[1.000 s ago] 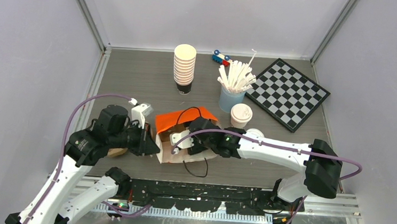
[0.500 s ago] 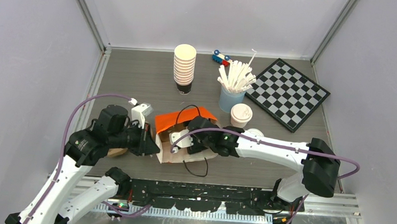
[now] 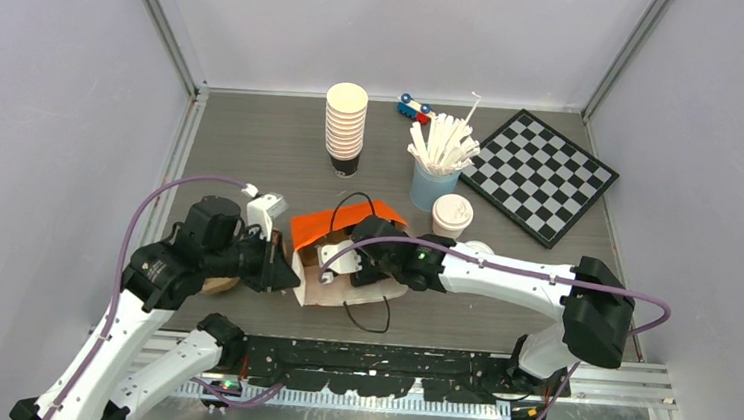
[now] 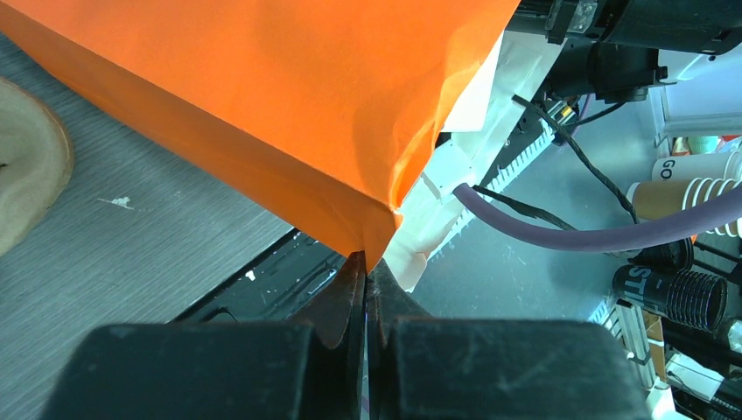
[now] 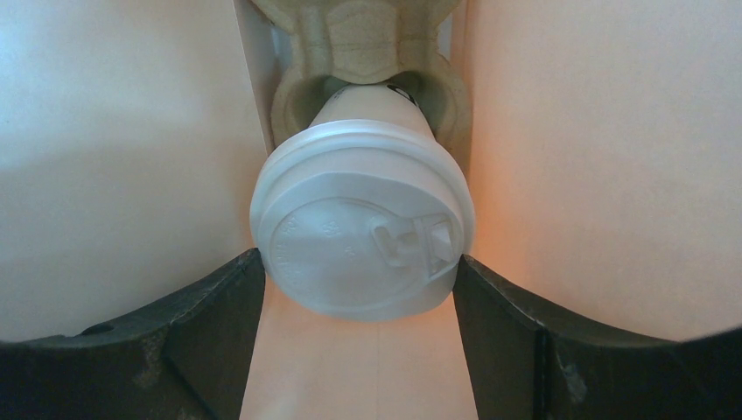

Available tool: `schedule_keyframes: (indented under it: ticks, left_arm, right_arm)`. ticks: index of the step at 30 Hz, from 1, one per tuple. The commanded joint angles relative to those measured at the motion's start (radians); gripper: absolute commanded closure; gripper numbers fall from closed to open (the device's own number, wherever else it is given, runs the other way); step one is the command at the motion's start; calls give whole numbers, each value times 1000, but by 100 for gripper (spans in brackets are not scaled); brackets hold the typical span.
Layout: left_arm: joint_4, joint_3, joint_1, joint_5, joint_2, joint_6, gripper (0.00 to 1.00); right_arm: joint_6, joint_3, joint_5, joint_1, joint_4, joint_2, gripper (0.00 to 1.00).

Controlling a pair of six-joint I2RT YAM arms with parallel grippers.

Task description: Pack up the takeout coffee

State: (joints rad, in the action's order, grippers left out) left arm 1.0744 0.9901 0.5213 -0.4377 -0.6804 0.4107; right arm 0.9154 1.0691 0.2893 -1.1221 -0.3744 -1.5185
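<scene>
An orange paper bag (image 3: 332, 222) stands upright at the table's front middle, its mouth facing up. My left gripper (image 4: 366, 262) is shut on the bag's upper corner (image 4: 381, 236). Reaching into the bag, my right gripper (image 5: 360, 271) has its jaws wide apart, one against each side of the white sip lid of a takeout coffee (image 5: 363, 236). That cup's base sits in a pulp carrier (image 5: 367, 35) deep inside the bag. A second lidded takeout coffee (image 3: 452, 216) stands upright on the table behind the right arm.
At the back stand a tall stack of lidless cups (image 3: 345, 123), a light-blue cup of white sticks (image 3: 436, 175), a small toy car (image 3: 414, 107) and a chessboard (image 3: 539, 173). A wooden disc (image 3: 220, 284) lies under the left arm. A black cord handle (image 3: 370, 315) hangs from the bag's rim.
My right arm has edged a little to the left, deeper into the bag, with the cup. The left gripper and the bag corner have stayed put.
</scene>
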Motion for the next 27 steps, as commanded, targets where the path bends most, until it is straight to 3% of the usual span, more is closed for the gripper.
schedule_keyframes:
  ticks: [1, 10, 14, 27]
  left_arm:
    - [-8, 14, -2, -29, -2, -6, 100]
    - [-21, 5, -2, -25, 1, 7, 100]
    - [-37, 10, -3, -22, -12, 10, 100]
    - [-52, 21, -2, -3, -40, 6, 100]
  right_arm:
    - [-26, 3, -20, 17, -46, -25, 29]
    - [-30, -9, -24, 26, -13, -32, 30]
    - [-45, 22, -1, 26, -20, -13, 23]
    - [-56, 86, -39, 18, -192, 51, 16]
